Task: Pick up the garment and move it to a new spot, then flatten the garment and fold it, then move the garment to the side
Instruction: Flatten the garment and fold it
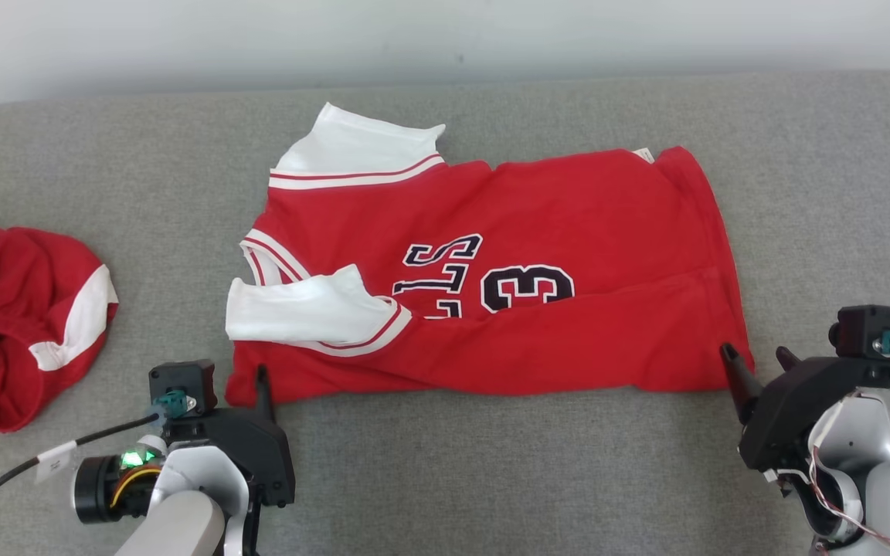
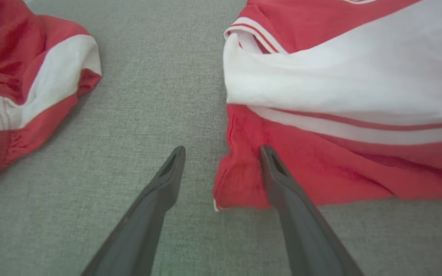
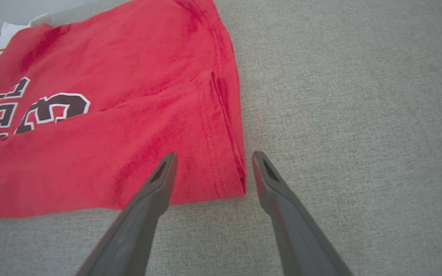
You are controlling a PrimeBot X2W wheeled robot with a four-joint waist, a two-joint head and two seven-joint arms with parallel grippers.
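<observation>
The garment (image 1: 568,224) is a red jersey with white sleeves and dark lettering, lying sideways on the grey cushion (image 1: 491,471). Its near long edge is folded over and cuts off part of the lettering. One white sleeve (image 1: 314,309) lies across the front. My left gripper (image 1: 248,390) stands open at the near left corner; in the left wrist view that corner of the garment (image 2: 359,172) lies between the fingers of the left gripper (image 2: 223,149). My right gripper (image 1: 754,354) is open at the near right corner, and the garment's hem (image 3: 221,153) sits between the fingers of the right gripper (image 3: 214,154).
A second red and white garment (image 1: 12,309) lies crumpled at the cushion's left edge, also seen as the crumpled garment (image 2: 21,76) in the left wrist view. A pale wall (image 1: 445,31) runs behind the cushion. Bare grey fabric stretches in front of and to the right of the jersey.
</observation>
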